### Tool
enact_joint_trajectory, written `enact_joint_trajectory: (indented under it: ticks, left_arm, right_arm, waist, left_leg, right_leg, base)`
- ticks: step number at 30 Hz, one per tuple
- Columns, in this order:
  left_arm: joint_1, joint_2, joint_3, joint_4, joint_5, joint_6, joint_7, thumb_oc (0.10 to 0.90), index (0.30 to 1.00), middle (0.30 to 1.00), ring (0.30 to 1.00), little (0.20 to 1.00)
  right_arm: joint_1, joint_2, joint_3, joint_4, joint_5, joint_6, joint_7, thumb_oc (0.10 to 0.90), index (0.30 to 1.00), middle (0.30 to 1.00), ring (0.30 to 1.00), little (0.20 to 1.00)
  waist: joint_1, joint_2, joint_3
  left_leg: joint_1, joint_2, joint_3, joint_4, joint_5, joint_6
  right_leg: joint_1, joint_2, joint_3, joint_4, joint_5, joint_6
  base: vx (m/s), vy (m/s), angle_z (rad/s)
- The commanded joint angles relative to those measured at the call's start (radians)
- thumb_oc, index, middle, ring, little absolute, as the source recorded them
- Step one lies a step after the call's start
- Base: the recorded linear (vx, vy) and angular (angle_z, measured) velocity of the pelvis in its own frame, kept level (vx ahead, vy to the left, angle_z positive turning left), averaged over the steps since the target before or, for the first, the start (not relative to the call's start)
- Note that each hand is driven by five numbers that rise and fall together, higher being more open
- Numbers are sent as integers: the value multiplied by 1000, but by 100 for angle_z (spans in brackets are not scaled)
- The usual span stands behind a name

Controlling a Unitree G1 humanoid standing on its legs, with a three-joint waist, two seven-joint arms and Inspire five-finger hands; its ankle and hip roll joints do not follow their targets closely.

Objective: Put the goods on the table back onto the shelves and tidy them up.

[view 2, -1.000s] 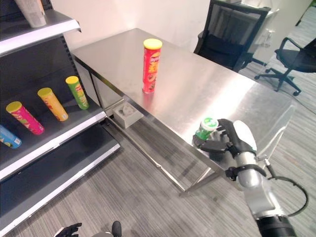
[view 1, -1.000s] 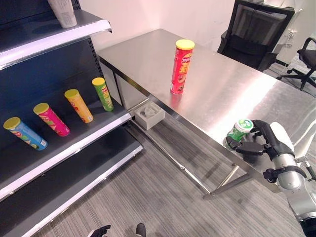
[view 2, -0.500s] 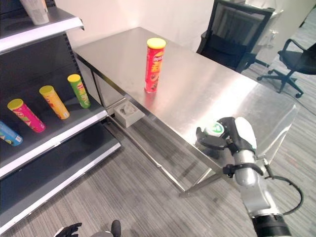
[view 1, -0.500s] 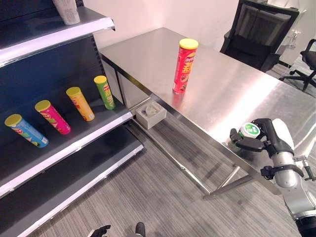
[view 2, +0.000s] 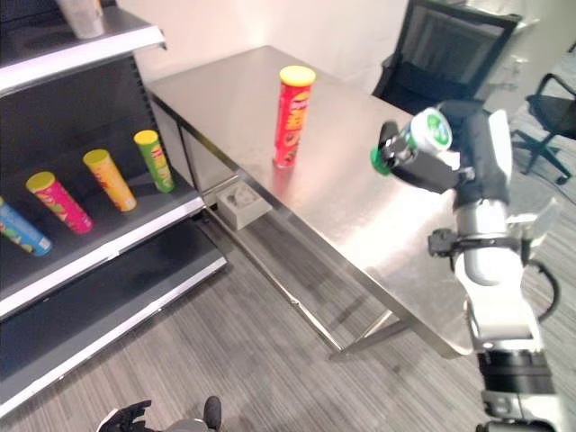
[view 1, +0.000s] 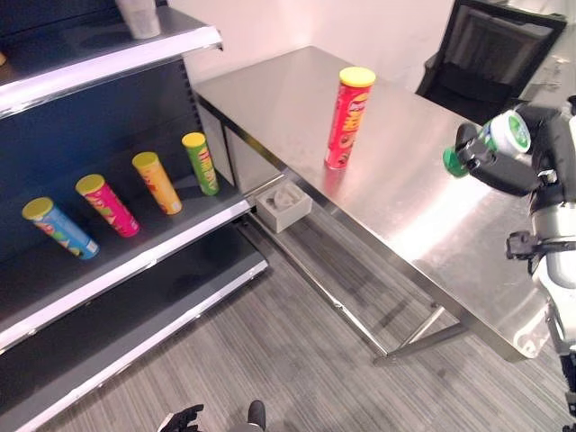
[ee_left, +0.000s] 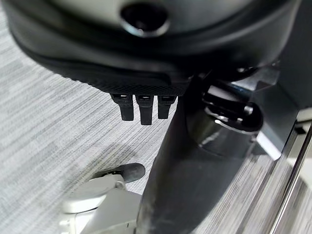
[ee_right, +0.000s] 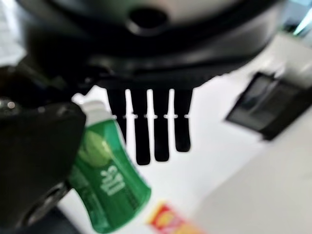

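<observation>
Steel table [view 1: 423,193], right robot hand [view 1: 531,157] gripping green can [view 1: 490,142] aloft, wrist view shows straight fingers [ee_right: 155,126].

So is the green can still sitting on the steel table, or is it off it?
Apart. In the left eye view the right hand holds the green can raised, tilted sideways, with bare steel table showing below it.

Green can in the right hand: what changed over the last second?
The right hand has lifted the green can off the table's near edge, where it stood a second ago, and now holds it raised above the steel table, tipped on its side. The hand was open at first and then closed on the can. The red can remains upright on the table, and the four cans on the shelf have not moved; the camera shifted slightly.
</observation>
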Motion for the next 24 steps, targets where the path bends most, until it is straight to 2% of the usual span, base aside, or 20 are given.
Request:
enact_joint_trajectory:
  ticks: [1, 2, 3, 4, 5, 6, 8, 9, 12, 14, 16, 18, 19, 20, 21, 22, 23, 24]
  left_arm:
    - [-14, 60, -48, -43, -41, -36, -24, 800, 900, 900, 900, 900]
    - [-14, 62, -49, -43, -41, -36, -24, 800, 900, 900, 900, 900]
    - [-25, 61, -49, -34, -45, -34, -25, 800, 900, 900, 900, 900]
    - [-25, 58, -47, -31, -48, -33, -24, 800, 900, 900, 900, 900]
    - [-22, 53, -44, -28, -43, -32, -22, 800, 900, 900, 900, 900]
    - [-16, 46, -44, -18, -34, -32, -25, 800, 900, 900, 900, 900]
    - [-5, 39, -42, -14, -28, -31, -27, 800, 900, 900, 900, 900]
    - [0, 37, -41, -11, -27, -31, -29, 800, 900, 900, 900, 900]
    - [7, 44, -43, 7, -7, -32, -30, 800, 900, 900, 900, 900]
    - [-6, 58, -54, 21, 2, -35, -27, 800, 900, 900, 900, 900]
    - [-25, 79, -66, 18, 2, -39, -15, 800, 900, 900, 900, 900]
    - [-29, 99, -65, 10, 0, -45, -11, 800, 900, 900, 900, 900]
    - [-35, 125, -71, 0, 3, -47, -9, 800, 900, 900, 900, 900]
    - [-40, 133, -75, -5, 1, -47, -8, 800, 900, 900, 900, 900]
    - [-48, 139, -73, -9, -11, -50, -14, 800, 900, 900, 900, 900]
    - [-54, 140, -75, -10, -16, -51, -14, 800, 900, 900, 900, 900]
    - [-59, 139, -77, -8, -15, -51, -16, 800, 900, 900, 900, 900]
    - [-66, 136, -79, 5, -14, -48, -13, 800, 900, 900, 900, 900]
  right_arm:
    - [-104, -59, -76, -131, 139, -137, -23, 400, 300, 300, 300, 300]
    - [-99, -58, -81, -133, 140, -137, -22, 400, 300, 300, 300, 300]
    - [-82, -65, -115, -139, 152, -149, -23, 400, 300, 300, 300, 300]
    - [-81, -71, -129, -146, 158, -149, -25, 400, 300, 300, 300, 300]
    - [-82, -86, -157, -168, 173, -158, -27, 400, 300, 300, 300, 300]
    - [-86, -79, -186, -182, 188, -172, -40, 400, 300, 300, 300, 300]
    - [-86, -85, -220, -201, 196, -175, -43, 400, 300, 300, 300, 300]
    - [-88, -86, -235, -201, 199, -178, -49, 400, 300, 300, 300, 300]
    - [-136, -123, -223, -189, 178, -184, -75, 400, 300, 300, 300, 300]
    - [-203, -160, -151, -156, 167, -170, -76, 400, 300, 300, 300, 300]
    - [-315, -206, -19, -105, 155, -143, -67, 400, 300, 300, 300, 300]
    - [-409, -239, 91, -82, 165, -134, -40, 400, 300, 300, 300, 300]
    - [-435, -259, 127, -86, 181, -128, -16, 400, 300, 300, 300, 300]
    - [-451, -271, 151, -85, 195, -126, -4, 400, 300, 300, 300, 300]
    - [-550, -293, 263, -65, 221, -130, 25, 400, 300, 300, 300, 300]
    - [-576, -304, 296, -55, 232, -131, 32, 400, 300, 300, 300, 300]
    - [-589, -311, 317, -47, 234, -133, 34, 400, 300, 300, 300, 300]
    - [-614, -325, 341, -15, 244, -128, 38, 400, 300, 300, 300, 300]
  waist:
    - [47, -35, -37]
    - [45, -36, -37]
    - [37, -34, -41]
    - [29, -29, -43]
    - [6, -16, -54]
    - [-11, 2, -74]
    - [-15, 16, -89]
    - [-14, 21, -98]
    - [4, 14, -126]
    - [23, -3, -127]
    - [48, -19, -120]
    - [62, -26, -112]
    - [56, -29, -97]
    - [46, -30, -89]
    - [28, -20, -77]
    - [15, -22, -64]
    - [5, -25, -59]
    - [4, -41, -63]
  left_leg:
    - [2, 59, -7, 18, -69, -70]
    - [3, 59, -10, 15, -66, -71]
    - [34, 115, 0, -21, -47, -83]
    - [51, 141, 20, -34, -40, -90]
    - [92, 195, 62, -52, -48, -112]
    - [125, 214, 93, -70, -52, -130]
    - [135, 212, 93, -92, -48, -131]
    - [141, 209, 97, -103, -53, -131]
    - [148, 176, 106, -113, -86, -123]
    - [145, 130, 102, -113, -108, -99]
    - [137, 73, 86, -113, -126, -70]
    - [134, 20, 63, -113, -140, -38]
    - [141, -4, 34, -113, -148, -21]
    - [141, -9, 19, -113, -149, -16]
    - [132, -16, -17, -113, -119, -6]
    - [140, -21, -46, -113, -120, -4]
    - [137, -28, -70, -113, -116, -3]
    - [138, -42, -106, -113, -116, -8]
  right_leg:
    - [-29, 1, 34, 6, 1, 8]
    - [-28, 2, 31, 6, 1, 8]
    - [-34, -16, -18, 7, 12, 14]
    - [-41, -26, -42, 8, 18, 18]
    - [-39, -37, -55, 9, 9, 32]
    - [-46, -50, -66, 11, 19, 40]
    - [-44, -55, -67, 11, 24, 46]
    - [-43, -61, -68, 11, 29, 49]
    - [-38, -88, -70, 13, 51, 69]
    - [-40, -139, -86, 32, 76, 96]
    - [-42, -203, -102, 69, 95, 122]
    - [-49, -263, -108, 160, 84, 134]
    - [-83, -282, -62, 261, 95, 126]
    - [-111, -265, -8, 281, 83, 117]
    - [-189, -169, 125, 233, 51, 84]
    - [-216, -128, 197, 208, 51, 89]
    - [-229, -109, 240, 189, 54, 89]
    - [-199, -99, 265, 134, 68, 90]
  base:
    - [-32, 38, 92]
    - [-71, 136, 82]
    - [-89, 149, 72]
    - [-54, 255, 99]
    - [4, 326, 106]
    - [39, 275, 111]
    - [40, 225, 60]
    - [68, 300, 33]
    - [24, 278, 39]
    - [-20, 343, 35]
    - [-15, 398, 39]
    - [60, 419, 60]
    - [71, 303, 130]
    - [16, 191, 137]
    - [22, 12, 144]
    - [29, -26, 71]
    - [130, -123, 115]
    - [113, -131, 145]
